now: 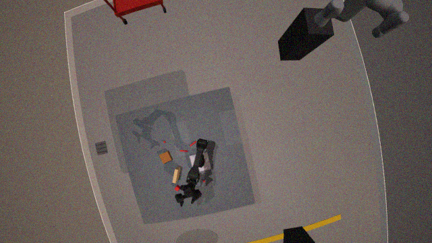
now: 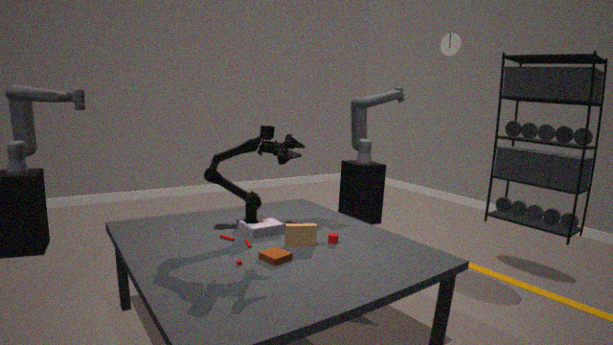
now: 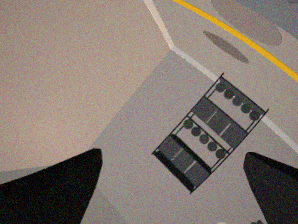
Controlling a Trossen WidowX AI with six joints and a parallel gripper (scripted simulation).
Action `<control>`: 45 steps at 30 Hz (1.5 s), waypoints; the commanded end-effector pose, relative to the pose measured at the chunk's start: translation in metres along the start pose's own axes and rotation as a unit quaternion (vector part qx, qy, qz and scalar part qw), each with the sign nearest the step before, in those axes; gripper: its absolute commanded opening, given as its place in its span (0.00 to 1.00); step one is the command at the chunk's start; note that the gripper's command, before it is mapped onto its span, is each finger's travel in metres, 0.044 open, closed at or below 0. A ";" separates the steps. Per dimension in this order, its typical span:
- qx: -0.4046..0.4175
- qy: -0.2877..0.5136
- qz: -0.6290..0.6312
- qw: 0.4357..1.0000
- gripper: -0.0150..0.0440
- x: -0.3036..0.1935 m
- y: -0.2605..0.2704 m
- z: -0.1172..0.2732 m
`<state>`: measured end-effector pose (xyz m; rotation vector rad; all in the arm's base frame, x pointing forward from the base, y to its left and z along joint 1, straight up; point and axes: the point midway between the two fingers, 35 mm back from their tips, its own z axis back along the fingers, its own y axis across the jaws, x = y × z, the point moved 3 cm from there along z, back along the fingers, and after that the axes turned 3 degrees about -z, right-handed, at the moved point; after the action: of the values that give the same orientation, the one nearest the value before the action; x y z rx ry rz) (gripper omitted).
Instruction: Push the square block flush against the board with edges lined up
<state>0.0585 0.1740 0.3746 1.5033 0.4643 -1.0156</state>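
High above the bench [image 2: 158, 230], the black arm's gripper [image 2: 293, 149] is hanging with jaws spread wide and holding nothing, while the orange square block [image 2: 275, 255] is lying just clear of the upright pale board [image 2: 301, 234], evidently awaiting a push.

The arm [image 2: 225, 168] was matte black throughout, built of slim rounded links joined at bulkier cylindrical joints, and it stood on a short black column fixed to a pale, flat rectangular base plate [image 2: 261, 226]. A small boxy black block [image 2: 266, 132] sat at the wrist. The pincer [image 2: 293, 149] was black too, with two tapering, wedge-shaped fingers ending in points. In the wrist view those fingers appeared as plain dark triangles at 7 and 4 o'clock, without visible markings, cables or screws.
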 end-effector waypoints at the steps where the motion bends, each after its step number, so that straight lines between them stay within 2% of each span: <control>1: 0.000 0.000 0.000 1.000 0.89 0.000 0.000 0.000; 4: -0.002 -0.008 0.008 1.000 0.75 0.002 0.000 -0.003; 15: -0.055 -0.133 0.131 0.981 0.26 0.042 -0.002 -0.039; 32: -0.202 -0.292 0.281 0.892 0.25 0.123 -0.001 -0.073; 45: -0.375 -0.348 0.343 0.788 0.25 0.191 0.000 -0.079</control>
<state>0.1774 0.2020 0.2272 0.5082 -0.2318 -0.6448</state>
